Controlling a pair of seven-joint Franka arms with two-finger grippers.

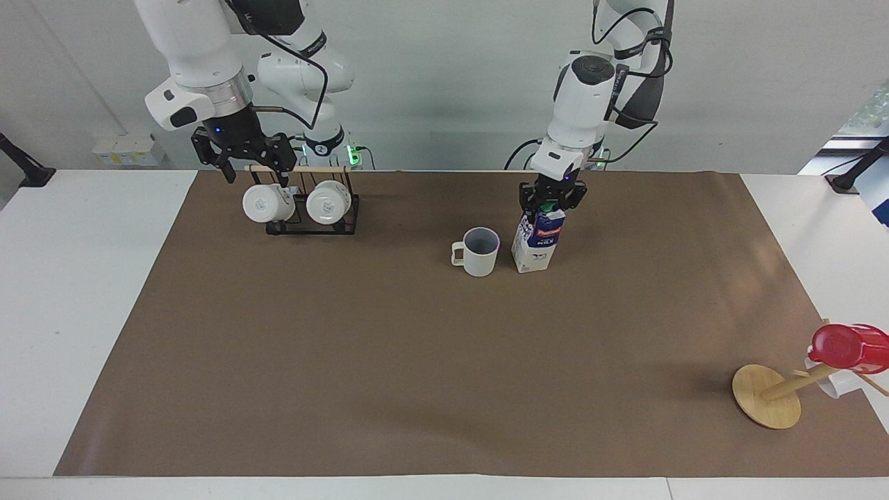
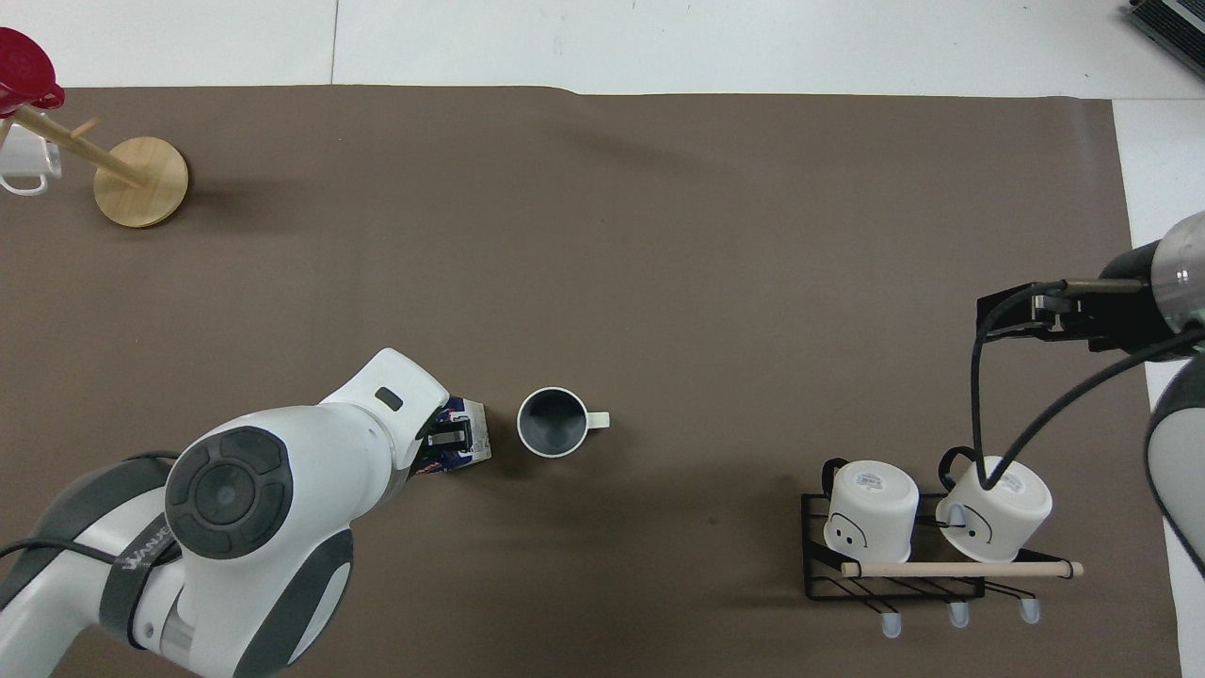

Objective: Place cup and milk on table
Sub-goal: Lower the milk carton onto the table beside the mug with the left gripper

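Note:
The cup (image 1: pixel 479 253) (image 2: pixel 551 424), cream-white with a dark inside, stands upright on the brown paper of the table (image 1: pixel 417 361). The milk (image 1: pixel 536 244) (image 2: pixel 468 443), a blue-and-white carton with a green cap, stands upright beside the cup, toward the left arm's end. My left gripper (image 1: pixel 553 200) (image 2: pixel 450 439) is at the carton's top, around the cap. My right gripper (image 1: pixel 244 165) (image 2: pixel 1012 315) hangs open and empty in the air above the mug rack.
A black wire rack (image 1: pixel 312 223) (image 2: pixel 904 589) near the right arm's base holds two white mugs. A round wooden stand (image 1: pixel 766 397) (image 2: pixel 141 168) with a red cup (image 1: pixel 851 347) (image 2: pixel 24 71) sits at the corner farthest from the robots, at the left arm's end.

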